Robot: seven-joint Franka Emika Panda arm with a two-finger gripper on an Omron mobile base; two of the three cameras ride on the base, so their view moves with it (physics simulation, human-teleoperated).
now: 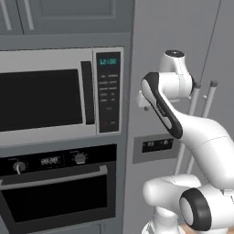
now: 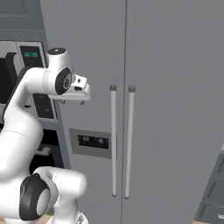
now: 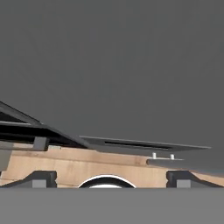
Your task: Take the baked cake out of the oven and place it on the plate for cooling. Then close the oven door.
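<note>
The black oven (image 1: 57, 160) sits under the microwave, with round knobs and a small display. Its oven door (image 1: 59, 197), dark glass with a long silver bar handle (image 1: 55, 179) along the top, looks shut against the oven front. The baked cake is hidden and the plate is out of view. My gripper (image 2: 72, 102) hangs at chest height to the right of the microwave, in front of the grey panel, fingers pointing down. In the hand view the gripper (image 3: 112, 179) is open, its fingertips (image 3: 41, 178) far apart with nothing between them.
A silver-framed microwave (image 1: 45, 98) with a keypad sits above the oven. To the right stand tall grey fridge doors with two vertical handles (image 2: 120, 140) and a small control panel (image 2: 92, 141). Wooden floor (image 3: 65, 166) lies below the hand.
</note>
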